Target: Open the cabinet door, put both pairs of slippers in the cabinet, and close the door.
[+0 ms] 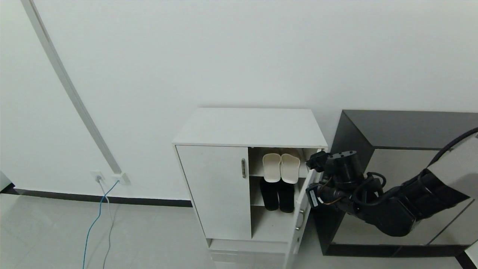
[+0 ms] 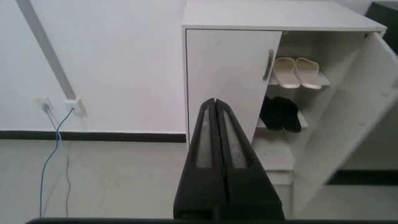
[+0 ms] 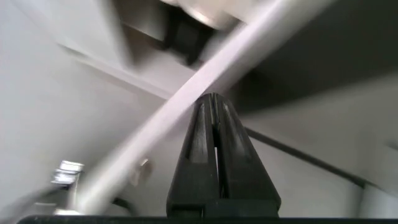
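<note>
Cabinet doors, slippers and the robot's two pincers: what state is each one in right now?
Left cabinet door: shut.
Right cabinet door: swung open.
White slippers: side by side on the cabinet's upper shelf.
Black slippers: side by side on the shelf below.
Left pincer: shut, holding nothing.
Right pincer: shut, holding nothing, near the open door's top edge.

Head and left wrist cameras both face the open cabinet point(image 1: 248, 127).

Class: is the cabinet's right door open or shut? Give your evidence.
Open. The right door stands swung outward, showing the white slippers and black slippers inside; the left door sits flush.
</note>
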